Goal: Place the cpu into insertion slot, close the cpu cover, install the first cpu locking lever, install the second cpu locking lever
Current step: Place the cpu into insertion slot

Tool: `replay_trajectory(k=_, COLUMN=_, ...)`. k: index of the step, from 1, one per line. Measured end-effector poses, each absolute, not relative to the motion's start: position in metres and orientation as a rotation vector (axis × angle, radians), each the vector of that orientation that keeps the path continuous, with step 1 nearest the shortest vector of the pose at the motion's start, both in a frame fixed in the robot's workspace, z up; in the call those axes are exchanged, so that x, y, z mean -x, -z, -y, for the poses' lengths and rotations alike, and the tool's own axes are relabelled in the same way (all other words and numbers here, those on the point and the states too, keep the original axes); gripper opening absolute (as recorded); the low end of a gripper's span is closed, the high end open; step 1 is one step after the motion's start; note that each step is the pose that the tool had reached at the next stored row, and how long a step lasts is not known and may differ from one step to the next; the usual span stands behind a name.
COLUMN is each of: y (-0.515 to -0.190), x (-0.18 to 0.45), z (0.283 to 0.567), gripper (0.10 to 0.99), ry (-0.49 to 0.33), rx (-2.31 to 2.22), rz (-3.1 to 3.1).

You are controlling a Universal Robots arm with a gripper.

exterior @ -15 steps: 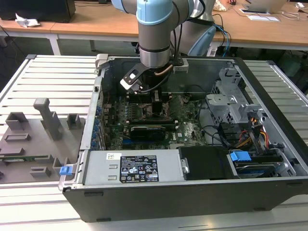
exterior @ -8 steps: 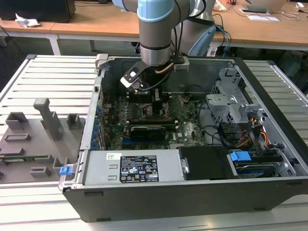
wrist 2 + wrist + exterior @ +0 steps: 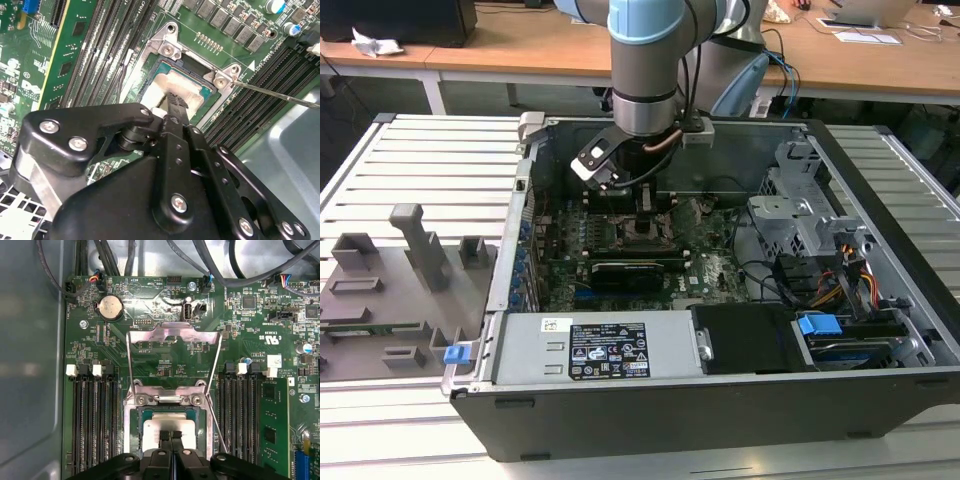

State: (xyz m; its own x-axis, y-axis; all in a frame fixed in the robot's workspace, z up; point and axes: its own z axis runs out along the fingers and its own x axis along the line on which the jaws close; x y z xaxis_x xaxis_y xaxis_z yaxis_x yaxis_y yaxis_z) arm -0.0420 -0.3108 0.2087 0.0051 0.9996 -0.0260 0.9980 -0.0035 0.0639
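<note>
Watching this one remotely. The open computer case (image 3: 720, 425) sits on a slatted table (image 3: 420, 160), and the arm (image 3: 645, 70) reaches down into its far half over the motherboard (image 3: 150, 305). The cpu cover (image 3: 172, 334) is flipped up off the socket. In the first wrist view the gripper (image 3: 170, 436) has its fingertips pressed together, pinching nothing, tips down on the cpu (image 3: 152, 429), which sits in the socket. A thin locking lever (image 3: 218, 422) angles out beside it.

arm (image 3: 645, 70) inside open computer case (image 3: 620, 415), gripper (image 3: 650, 205) seemingly above motherboard (image 3: 712, 270)
</note>
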Motion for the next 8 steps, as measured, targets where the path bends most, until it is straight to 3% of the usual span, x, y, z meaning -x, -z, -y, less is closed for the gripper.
replay_trajectory(k=8, y=-0.2130, x=0.0420, z=0.3109, gripper=0.106, ry=-0.038, rx=-2.182, rz=-2.173)
